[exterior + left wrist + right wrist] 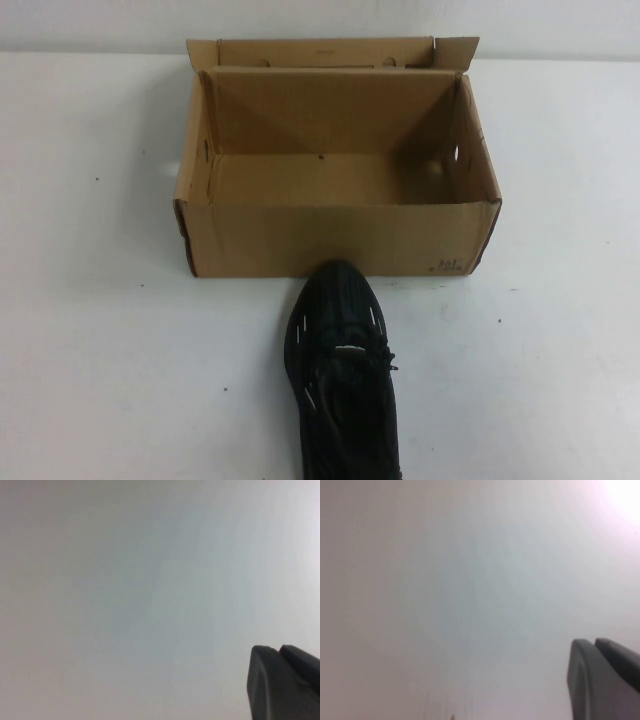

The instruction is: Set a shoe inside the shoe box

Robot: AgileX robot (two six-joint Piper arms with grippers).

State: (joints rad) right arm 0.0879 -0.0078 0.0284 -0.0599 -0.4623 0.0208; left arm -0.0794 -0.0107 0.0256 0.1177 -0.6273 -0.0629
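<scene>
A black lace-up sneaker with white dash marks lies on the white table, its toe touching the front wall of the brown cardboard shoe box. The box stands open and empty, its flap lid folded back. Neither arm shows in the high view. My left gripper shows only in the left wrist view, its two dark fingertips pressed together against a blank pale background. My right gripper shows only in the right wrist view, its fingertips also together, holding nothing.
The white table stretches on both sides of the box and the shoe. A pale wall runs behind the box. A small dark print marks the box's front right corner.
</scene>
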